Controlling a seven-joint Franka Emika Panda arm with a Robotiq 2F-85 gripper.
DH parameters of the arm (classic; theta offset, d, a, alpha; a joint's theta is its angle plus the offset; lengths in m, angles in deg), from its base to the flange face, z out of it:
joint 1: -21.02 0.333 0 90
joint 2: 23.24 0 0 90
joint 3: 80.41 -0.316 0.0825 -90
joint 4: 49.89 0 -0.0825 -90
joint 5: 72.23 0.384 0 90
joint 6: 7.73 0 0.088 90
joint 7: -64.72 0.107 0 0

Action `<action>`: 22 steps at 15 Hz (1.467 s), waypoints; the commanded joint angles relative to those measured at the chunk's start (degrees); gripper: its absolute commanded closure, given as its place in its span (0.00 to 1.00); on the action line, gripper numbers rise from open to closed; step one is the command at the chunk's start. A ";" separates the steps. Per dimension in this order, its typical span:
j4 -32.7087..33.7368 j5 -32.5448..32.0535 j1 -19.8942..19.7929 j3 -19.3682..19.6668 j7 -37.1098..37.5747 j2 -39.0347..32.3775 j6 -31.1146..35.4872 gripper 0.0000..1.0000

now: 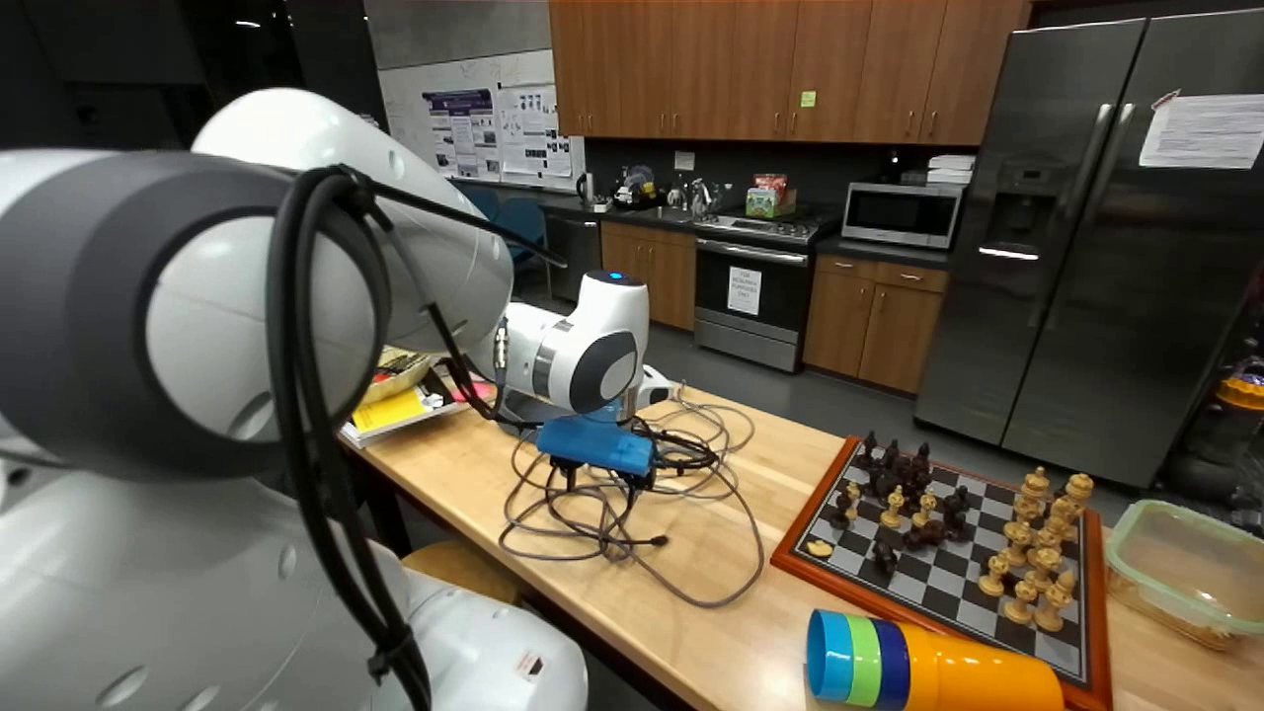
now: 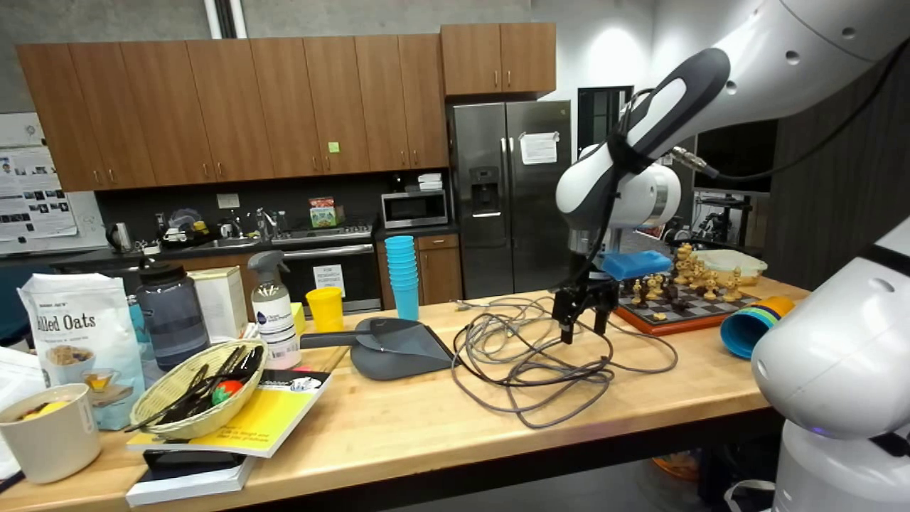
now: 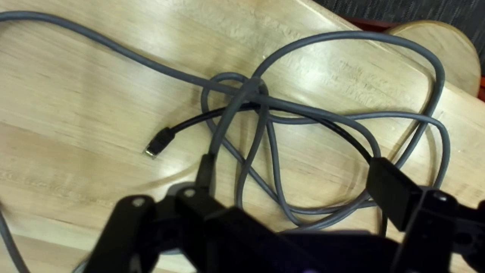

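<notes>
Wrist view: black pincer (image 3: 294, 182), spread wide above the counter (image 3: 57, 94). Beneath and around it, gray cable (image 3: 288, 105) in tangled loops; black plug (image 3: 159, 143) beside these, on a black cord (image 3: 193, 120). In both exterior views: chessboard (image 1: 948, 588) with light and dark chess pieces (image 1: 1055, 594), near the cable; nested cups (image 1: 973, 662) on their side, just beside it. In an exterior view: gray dustpan (image 2: 402, 348), across the cable from the chessboard.
</notes>
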 commanded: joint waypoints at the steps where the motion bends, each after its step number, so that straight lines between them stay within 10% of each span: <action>1: 0.07 -0.04 -0.01 0.23 0.23 -1.46 1.86 0.00; 22: 0.55 -1.87 -3.25 1.36 -0.19 -5.36 5.04 0.00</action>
